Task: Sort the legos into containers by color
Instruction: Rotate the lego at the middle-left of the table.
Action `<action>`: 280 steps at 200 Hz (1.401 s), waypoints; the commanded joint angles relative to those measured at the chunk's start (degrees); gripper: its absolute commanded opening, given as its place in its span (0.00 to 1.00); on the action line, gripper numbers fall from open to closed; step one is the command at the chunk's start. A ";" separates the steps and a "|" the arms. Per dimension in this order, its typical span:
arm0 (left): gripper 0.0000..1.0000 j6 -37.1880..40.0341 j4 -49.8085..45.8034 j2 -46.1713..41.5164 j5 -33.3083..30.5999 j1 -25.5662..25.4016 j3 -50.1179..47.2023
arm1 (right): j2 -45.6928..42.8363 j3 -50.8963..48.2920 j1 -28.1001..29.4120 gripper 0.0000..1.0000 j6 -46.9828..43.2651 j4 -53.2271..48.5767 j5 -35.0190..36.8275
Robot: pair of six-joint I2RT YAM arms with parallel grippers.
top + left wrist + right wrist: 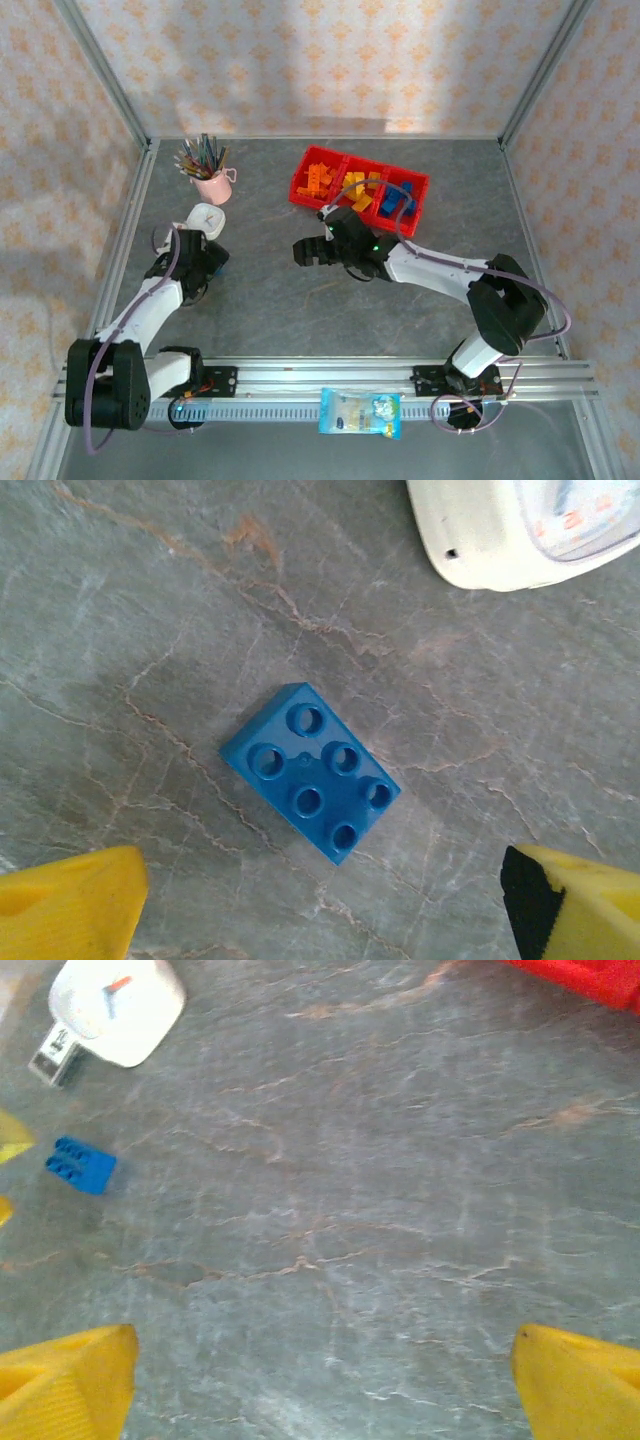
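Yellow fingertips (70,900) of the left gripper (320,920) stand wide apart with nothing between them. The blue brick (310,772) lies flat, studs up, on the grey table (150,630) just ahead of the gap, untouched. This looks like a line-up for a straddling grasp. The brick sits diagonal to the jaws, so a wrist turn is probably needed. A white dial timer (520,530) is near the brick but apart from it. The right gripper (320,1390) is also spread wide and empty over bare table, likely parked clear of the left arm. The containers (300,190) are 3 joined red bins at the far side, holding orange, yellow and blue legos, left to right. The blue bin is well apart from the brick — a long carry or a handover.
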 commanded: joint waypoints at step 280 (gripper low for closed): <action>0.72 -0.73 4.00 22.45 -13.44 -6.03 14.99 | 1.79 1.74 -0.29 1.00 -2.81 1.09 4.13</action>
